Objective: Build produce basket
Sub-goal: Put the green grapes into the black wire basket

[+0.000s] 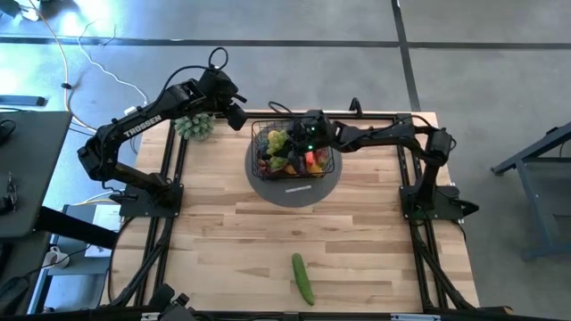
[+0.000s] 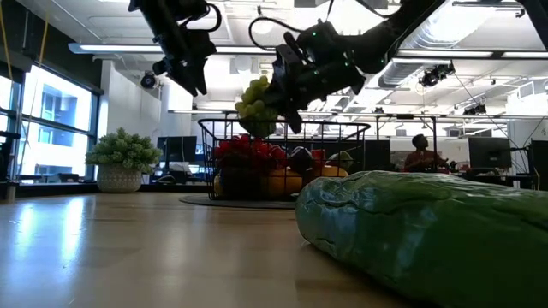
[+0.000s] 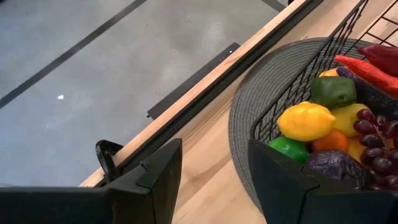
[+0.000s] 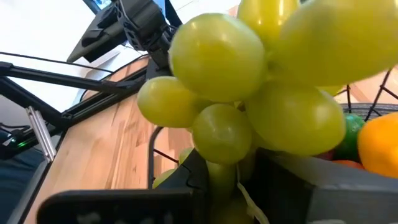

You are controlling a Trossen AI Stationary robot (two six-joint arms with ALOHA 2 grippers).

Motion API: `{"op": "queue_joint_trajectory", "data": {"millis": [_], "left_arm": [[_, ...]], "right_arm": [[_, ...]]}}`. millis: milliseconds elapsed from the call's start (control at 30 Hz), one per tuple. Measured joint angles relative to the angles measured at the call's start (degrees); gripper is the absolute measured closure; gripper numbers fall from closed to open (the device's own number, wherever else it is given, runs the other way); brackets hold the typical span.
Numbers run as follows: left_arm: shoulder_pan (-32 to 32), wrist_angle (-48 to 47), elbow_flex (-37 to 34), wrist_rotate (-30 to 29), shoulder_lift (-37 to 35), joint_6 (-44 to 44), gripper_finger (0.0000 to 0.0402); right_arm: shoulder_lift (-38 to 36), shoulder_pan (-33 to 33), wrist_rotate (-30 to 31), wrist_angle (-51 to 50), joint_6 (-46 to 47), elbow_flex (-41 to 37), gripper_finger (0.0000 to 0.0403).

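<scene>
At my twelve o'clock a grey round mat (image 1: 294, 190) lies on the wooden table (image 1: 357, 241). A pale green leafy bunch (image 1: 194, 127) stands at my ten o'clock, near the table's far edge. Beyond the table, a person (image 2: 419, 155) sits among desks.
</scene>
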Motion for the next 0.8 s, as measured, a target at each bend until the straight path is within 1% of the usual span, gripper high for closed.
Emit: {"op": "queue_joint_trajectory", "data": {"millis": [67, 133, 400, 533, 700, 800], "left_arm": [[0.0, 0.0, 0.0, 0.0, 0.0, 0.1, 0.0229], [0.0, 0.0, 0.0, 0.0, 0.0, 0.1, 0.0229], [-0.1, -0.1, 0.0, 0.0, 0.0, 0.1, 0.0228], [-0.1, -0.1, 0.0, -0.1, 0.0, 0.0, 0.0228], [-0.1, -0.1, 0.0, -0.2, 0.0, -3.8, 0.0228], [-0.1, -0.1, 0.0, -0.2, 0.0, -4.2, 0.0228]], "right_arm": [[0.3, -0.3, -0.2, 0.0, 0.1, 0.0, 0.0371], [0.3, -0.5, -0.3, 0.0, 0.1, 0.0, 0.0358], [0.3, -1.0, -0.6, 0.0, 5.1, 0.0, 0.0265], [0.3, -1.7, -0.3, 0.0, 7.9, 0.0, 0.0229], [0.4, -2.7, 0.4, -3.7, 10.4, 2.5, 0.0213], [0.4, -2.7, 1.7, -10.2, 10.2, 6.3, 0.0212]]}}
